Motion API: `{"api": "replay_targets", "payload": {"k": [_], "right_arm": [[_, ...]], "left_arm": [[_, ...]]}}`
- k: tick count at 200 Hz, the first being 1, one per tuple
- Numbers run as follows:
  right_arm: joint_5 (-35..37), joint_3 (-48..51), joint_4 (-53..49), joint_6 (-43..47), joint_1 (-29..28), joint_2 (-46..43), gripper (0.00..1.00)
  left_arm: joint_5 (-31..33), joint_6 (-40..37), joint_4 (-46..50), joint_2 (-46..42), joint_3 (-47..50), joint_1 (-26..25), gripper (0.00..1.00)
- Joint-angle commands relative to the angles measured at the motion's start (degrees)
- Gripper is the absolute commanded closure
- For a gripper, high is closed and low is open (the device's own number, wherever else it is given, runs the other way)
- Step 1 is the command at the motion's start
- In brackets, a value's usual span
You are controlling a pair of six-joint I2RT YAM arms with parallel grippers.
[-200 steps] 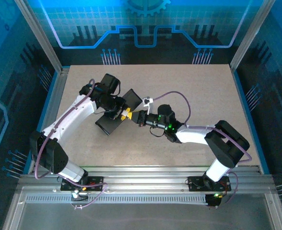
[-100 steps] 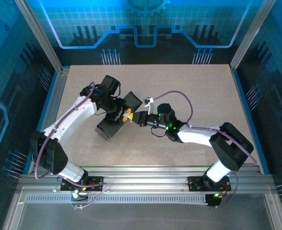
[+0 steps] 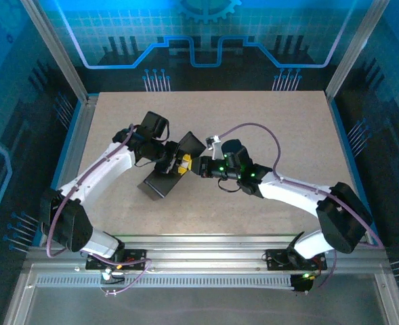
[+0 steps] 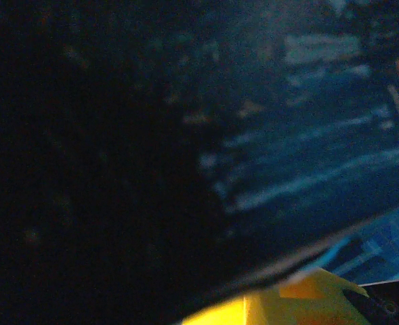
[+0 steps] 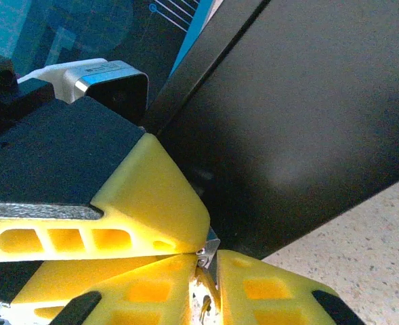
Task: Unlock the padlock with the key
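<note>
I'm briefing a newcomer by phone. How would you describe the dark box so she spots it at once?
On the speckled beige table, look just left of centre. The dark box is there, skewed to the table's edges: flat-sided and glossy black, next to the yellow fingers, far darker than the white arms flanking it.

Speckled beige table [image 3: 287, 128] as ground. Left of table's centre, smooth dark box [image 3: 160, 183], skew to table's edges. Behind table, blue patterned wall [image 3: 206, 40]. Along table's near edge, grey metal rails [image 3: 206, 261].
</note>
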State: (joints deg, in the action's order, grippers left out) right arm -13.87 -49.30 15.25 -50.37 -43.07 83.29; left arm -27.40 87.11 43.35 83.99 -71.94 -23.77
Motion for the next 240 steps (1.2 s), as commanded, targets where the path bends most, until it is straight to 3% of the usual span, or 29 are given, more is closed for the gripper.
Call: {"api": "replay_targets", "payload": {"k": [1, 113, 159, 179, 210, 225, 240], "right_arm": [[0.93, -3.64, -1.49, 1.69, -1.47, -2.34, 0.81], [1.77, -2.36, -5.33, 4.69, 0.96, -9.01, 0.63], [0.43, -2.6, -7.73, 6.54, 2.07, -12.16, 0.61], [-0.97, -2.82, -13.03, 14.57, 3.75, -14.54, 0.65], [0.76, 0.62, -22.54, 37.99, 6.98, -20.57, 0.67], [4.33, 4.54, -20.96, 47.22, 7.81, -23.9, 0.65], [7.36, 11.28, -12.92, 54.1, 7.82, -26.8, 0.65]], "left_arm": [[-12.85, 1.31, -7.07, -2.81, 1.11, -1.03, 1.0], [-12.07, -0.02, -5.38, -4.0, 2.3, 0.9, 1.0], [-11.72, -0.42, -4.72, -3.83, 1.57, 0.92, 1.0], [-11.8, -0.61, -4.67, -3.7, 1.36, 0.94, 1.0], [-12.09, -1.64, -3.15, -3.99, 1.45, 1.44, 1.0], [-12.06, -1.83, -2.79, -4.42, 1.8, 1.89, 1.0], [-12.2, -1.99, -2.57, -4.47, 1.85, 2.04, 1.0]]}}
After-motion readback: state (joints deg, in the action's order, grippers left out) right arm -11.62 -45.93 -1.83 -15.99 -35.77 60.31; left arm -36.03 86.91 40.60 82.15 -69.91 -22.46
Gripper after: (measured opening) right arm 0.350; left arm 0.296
